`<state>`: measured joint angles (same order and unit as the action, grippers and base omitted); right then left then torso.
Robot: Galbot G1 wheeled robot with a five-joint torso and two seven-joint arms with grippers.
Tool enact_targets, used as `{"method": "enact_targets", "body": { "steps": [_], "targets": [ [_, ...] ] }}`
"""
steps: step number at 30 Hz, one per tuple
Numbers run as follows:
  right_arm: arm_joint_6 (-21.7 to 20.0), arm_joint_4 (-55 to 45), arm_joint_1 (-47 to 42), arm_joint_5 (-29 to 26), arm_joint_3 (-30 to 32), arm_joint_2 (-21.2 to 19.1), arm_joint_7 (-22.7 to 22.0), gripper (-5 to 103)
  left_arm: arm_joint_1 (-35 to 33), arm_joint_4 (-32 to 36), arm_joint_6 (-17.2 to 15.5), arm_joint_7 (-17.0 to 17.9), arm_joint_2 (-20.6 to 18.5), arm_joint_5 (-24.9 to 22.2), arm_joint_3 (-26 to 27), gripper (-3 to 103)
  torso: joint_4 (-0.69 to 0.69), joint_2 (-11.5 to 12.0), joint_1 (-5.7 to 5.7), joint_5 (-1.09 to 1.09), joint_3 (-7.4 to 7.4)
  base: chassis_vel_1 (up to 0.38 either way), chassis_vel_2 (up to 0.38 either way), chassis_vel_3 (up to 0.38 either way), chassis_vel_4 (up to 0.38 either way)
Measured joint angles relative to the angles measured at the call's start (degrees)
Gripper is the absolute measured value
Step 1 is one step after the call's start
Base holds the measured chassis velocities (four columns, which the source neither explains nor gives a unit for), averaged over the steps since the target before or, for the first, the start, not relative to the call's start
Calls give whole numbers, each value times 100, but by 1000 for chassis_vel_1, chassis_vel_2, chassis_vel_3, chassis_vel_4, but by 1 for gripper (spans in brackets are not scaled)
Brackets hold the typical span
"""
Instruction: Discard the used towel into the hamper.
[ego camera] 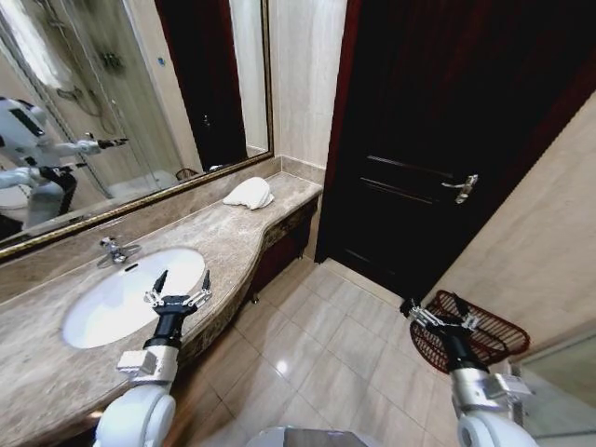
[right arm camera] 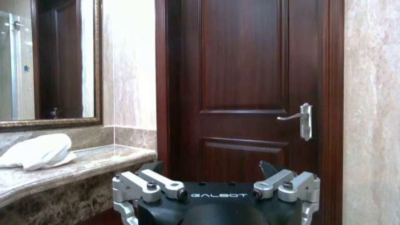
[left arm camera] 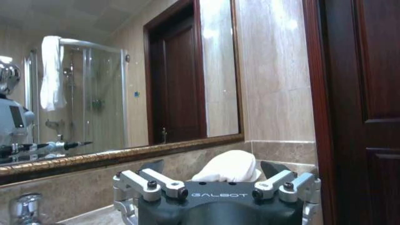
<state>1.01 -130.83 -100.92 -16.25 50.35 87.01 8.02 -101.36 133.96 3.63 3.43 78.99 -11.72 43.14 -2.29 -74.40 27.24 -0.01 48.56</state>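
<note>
The used towel [ego camera: 249,193] is a white bundle lying at the far end of the marble counter [ego camera: 233,237], beside the wall corner. The hamper [ego camera: 475,335], a reddish-brown wire basket, stands on the floor at the right against the wall. My left gripper [ego camera: 182,284] hovers open over the right part of the sink, well short of the towel. From the left wrist, the towel [left arm camera: 228,166] lies straight ahead, beyond the open left gripper [left arm camera: 212,168]. My right gripper [ego camera: 438,314] is open and holds nothing, just in front of the hamper. The right wrist view has the towel [right arm camera: 40,151] off to one side.
A white sink [ego camera: 130,293] with a chrome faucet [ego camera: 114,250] is set into the counter under a wide mirror [ego camera: 112,102]. A dark wooden door [ego camera: 447,140] with a lever handle [ego camera: 463,188] is shut ahead. Open tiled floor [ego camera: 326,345] lies between counter and hamper.
</note>
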Motion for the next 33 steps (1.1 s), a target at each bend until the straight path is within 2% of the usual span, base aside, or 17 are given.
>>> {"method": "enact_targets", "body": {
  "steps": [33],
  "targets": [
    [-110,-149,66,-10,-16,-47,-6,100,-120,254,-29,-13,33,20,80,100,0,0,0,0,0,-78,71,70,-77]
  ]
}}
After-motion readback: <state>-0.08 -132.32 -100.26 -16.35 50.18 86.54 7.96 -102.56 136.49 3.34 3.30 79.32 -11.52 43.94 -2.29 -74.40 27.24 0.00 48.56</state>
